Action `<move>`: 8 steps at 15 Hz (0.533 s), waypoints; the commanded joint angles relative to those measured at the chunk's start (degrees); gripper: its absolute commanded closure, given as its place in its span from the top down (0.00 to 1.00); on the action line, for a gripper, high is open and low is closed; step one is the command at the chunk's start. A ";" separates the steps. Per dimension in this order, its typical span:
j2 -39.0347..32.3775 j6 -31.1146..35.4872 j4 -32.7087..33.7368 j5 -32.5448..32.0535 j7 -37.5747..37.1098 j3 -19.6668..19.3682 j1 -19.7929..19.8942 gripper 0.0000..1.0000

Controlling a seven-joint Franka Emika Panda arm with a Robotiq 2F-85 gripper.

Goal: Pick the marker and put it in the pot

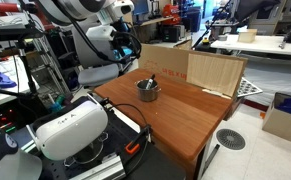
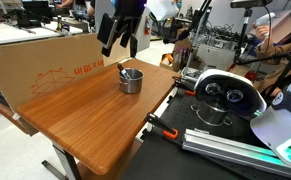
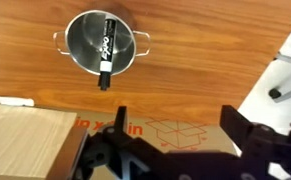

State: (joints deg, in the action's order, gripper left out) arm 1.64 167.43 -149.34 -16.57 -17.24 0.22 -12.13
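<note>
The small silver pot (image 3: 80,45) stands on the wooden table near the cardboard box; it shows in both exterior views (image 1: 148,91) (image 2: 131,81). The dark marker (image 3: 106,55) lies inside the pot, leaning on the rim with one end sticking out over the edge (image 1: 151,80) (image 2: 124,69). My gripper (image 3: 177,125) is open and empty. It hangs in the air well above the pot, over the edge of the box (image 1: 127,50) (image 2: 119,48).
A flat cardboard box (image 2: 45,65) (image 1: 215,72) stands upright along the back edge of the table (image 2: 95,120). A white headset (image 2: 225,92) (image 1: 70,128) sits beside the table, with clamps and cables at the table edge.
</note>
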 commanded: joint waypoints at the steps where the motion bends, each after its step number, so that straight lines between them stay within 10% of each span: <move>1: 5.07 -10.41 0.14 10.36 8.59 3.44 1.11 1.00; 8: 5.44 -11.99 0.66 10.92 9.09 4.53 2.10 1.00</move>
State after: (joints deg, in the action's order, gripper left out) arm 7.03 155.52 -148.71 -6.34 -8.72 2.63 -12.09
